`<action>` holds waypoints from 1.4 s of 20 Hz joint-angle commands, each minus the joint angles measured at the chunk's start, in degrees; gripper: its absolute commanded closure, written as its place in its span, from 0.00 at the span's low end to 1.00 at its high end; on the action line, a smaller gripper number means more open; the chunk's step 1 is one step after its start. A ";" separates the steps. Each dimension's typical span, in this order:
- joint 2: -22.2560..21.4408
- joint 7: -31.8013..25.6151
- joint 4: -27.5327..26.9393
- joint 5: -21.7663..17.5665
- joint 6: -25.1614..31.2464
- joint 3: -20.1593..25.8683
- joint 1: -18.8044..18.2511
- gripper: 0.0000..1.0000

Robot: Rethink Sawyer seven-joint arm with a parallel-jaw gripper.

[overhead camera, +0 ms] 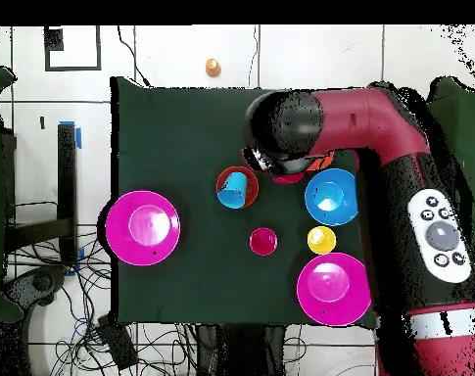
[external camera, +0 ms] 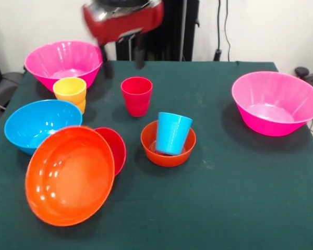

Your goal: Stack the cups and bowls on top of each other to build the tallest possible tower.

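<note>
My gripper (external camera: pixel 122 61) hangs raised over the table, open and empty, its two dark fingers (external camera: pixel 140 56) apart. A blue cup (external camera: pixel 172 133) leans inside the small orange bowl (external camera: pixel 164 155). The red cup (external camera: pixel 136 95) stands alone at mid-table. The yellow cup (external camera: pixel 70 88) sits nested in another yellow cup (external camera: pixel 81 107). The wide orange bowl (external camera: pixel 70 174) is tilted against the small crimson bowl (external camera: pixel 116 148), beside the blue bowl (external camera: pixel 39 125). Pink bowls stand far left (external camera: pixel 62 62) and right (external camera: pixel 276 104). In the overhead view the arm (overhead camera: pixel 290 127) hides the wide orange bowl.
The green table cloth (external camera: pixel 224 198) ends at the front and right edges. The robot's black pedestal (external camera: pixel 172 31) stands behind the table. A small orange object (overhead camera: pixel 213 67) lies on the floor beyond the table in the overhead view.
</note>
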 commanded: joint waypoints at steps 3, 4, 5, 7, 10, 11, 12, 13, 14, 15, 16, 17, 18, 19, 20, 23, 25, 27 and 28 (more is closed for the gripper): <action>-15.65 26.95 23.29 8.77 -12.98 -8.21 4.84 0.00; -17.25 29.73 25.77 9.32 -16.15 -9.05 5.57 0.00; -18.33 32.69 27.73 9.61 -18.85 -10.42 6.55 0.00; -18.35 34.83 29.52 9.31 -21.49 -11.94 7.81 0.00; -18.71 36.14 30.74 10.30 -22.06 -13.57 8.64 0.00; -19.60 37.01 31.53 10.59 -22.58 -14.32 9.13 0.00; -20.28 37.51 31.35 10.53 -23.00 -14.97 9.39 0.00; -20.92 37.91 31.41 10.08 -23.20 -15.56 9.72 0.00; -20.71 38.43 31.08 9.50 -24.07 -15.92 9.92 0.00; -20.70 38.29 31.61 10.13 -25.12 -15.61 9.62 0.00; -21.06 36.87 31.91 10.19 -25.85 -15.01 9.05 0.00; -22.92 34.45 34.06 12.32 -25.68 -13.97 7.54 0.00; -24.45 33.43 35.52 13.95 -27.72 -12.94 6.16 0.00; -25.98 32.40 36.99 15.58 -29.76 -11.91 4.78 0.00; -25.87 35.12 35.77 14.13 -32.39 -12.95 5.43 0.00; -23.62 36.11 32.57 12.85 -30.98 -13.58 6.46 0.00; -22.77 35.65 30.55 13.79 -28.51 -13.47 6.20 0.00; -23.31 34.03 29.50 14.15 -25.78 -13.68 5.38 0.00; -24.25 32.43 30.34 15.82 -24.76 -13.04 4.40 0.00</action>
